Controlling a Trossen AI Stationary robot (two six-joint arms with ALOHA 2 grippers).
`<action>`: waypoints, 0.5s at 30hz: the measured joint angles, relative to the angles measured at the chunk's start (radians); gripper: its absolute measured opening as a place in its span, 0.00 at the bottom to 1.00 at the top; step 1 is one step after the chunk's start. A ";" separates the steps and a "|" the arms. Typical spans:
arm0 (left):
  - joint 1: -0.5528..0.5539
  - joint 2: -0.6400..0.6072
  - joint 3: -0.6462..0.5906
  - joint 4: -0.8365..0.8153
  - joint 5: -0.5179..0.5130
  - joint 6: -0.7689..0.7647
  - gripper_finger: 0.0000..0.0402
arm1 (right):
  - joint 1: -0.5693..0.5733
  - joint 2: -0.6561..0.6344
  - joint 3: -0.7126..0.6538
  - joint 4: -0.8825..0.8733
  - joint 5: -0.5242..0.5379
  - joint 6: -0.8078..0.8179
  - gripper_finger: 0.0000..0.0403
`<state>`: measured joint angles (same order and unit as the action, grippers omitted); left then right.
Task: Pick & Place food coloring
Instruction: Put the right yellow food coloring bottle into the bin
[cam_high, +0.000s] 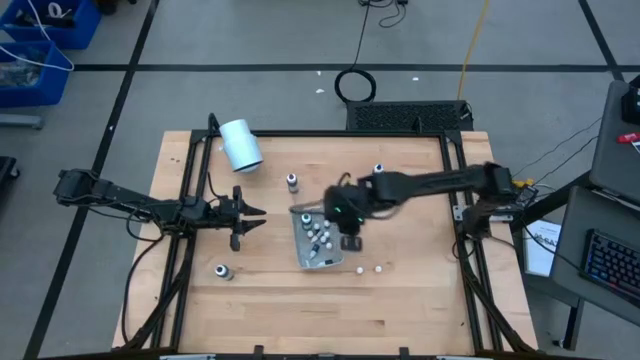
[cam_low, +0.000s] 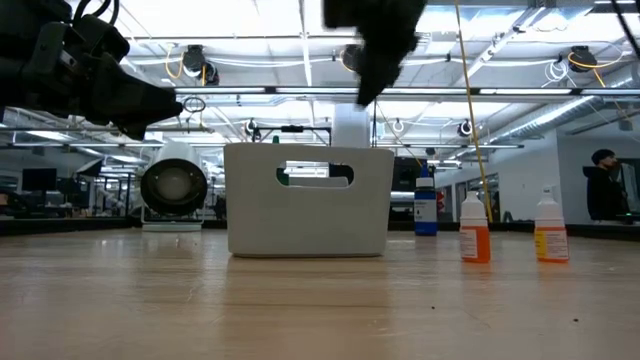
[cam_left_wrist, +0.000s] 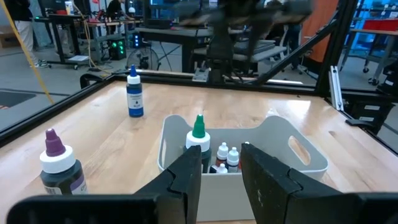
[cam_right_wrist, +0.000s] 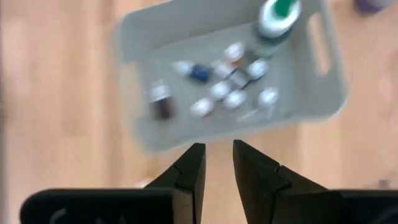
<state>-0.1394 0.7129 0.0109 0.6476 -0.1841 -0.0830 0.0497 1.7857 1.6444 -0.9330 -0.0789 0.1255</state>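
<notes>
Several tiny food coloring bottles (cam_right_wrist: 221, 90) lie inside a whitish tray (cam_high: 300, 255) at mid-table, beside a taller green-topped bottle (cam_left_wrist: 198, 129) standing in it. My right gripper (cam_right_wrist: 217, 155) hovers open, with a narrow gap, above the tray's right edge (cam_high: 349, 238), pointing down and holding nothing. My left gripper (cam_left_wrist: 221, 168) is open and level, left of the tray (cam_high: 250, 213), aimed at it. Loose bottles stand on the table: purple-topped (cam_left_wrist: 59, 163), blue (cam_left_wrist: 134, 93), two orange (cam_low: 475, 232) (cam_low: 550, 232), and one near the left front (cam_high: 222, 271).
A big white cylinder (cam_high: 240, 145) lies on its side at the far left of the table. Black frame rails (cam_high: 185, 180) run along the table's edges. Bare wood lies open toward the near edge (cam_high: 320, 315). A person (cam_low: 603, 190) stands far off in the room.
</notes>
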 joint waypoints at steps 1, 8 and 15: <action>0.000 0.000 0.000 0.000 0.000 0.000 0.29 | 0.027 -0.026 0.000 -0.029 0.010 0.052 0.18; 0.000 0.000 0.000 0.000 0.000 0.000 0.29 | 0.229 -0.106 -0.061 -0.196 0.130 0.404 0.17; 0.000 0.000 0.000 0.000 0.000 0.000 0.29 | 0.332 -0.106 -0.240 -0.171 0.127 0.595 0.34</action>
<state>-0.1394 0.7131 0.0109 0.6472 -0.1841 -0.0834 0.3818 1.6798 1.4047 -1.1037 0.0479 0.7202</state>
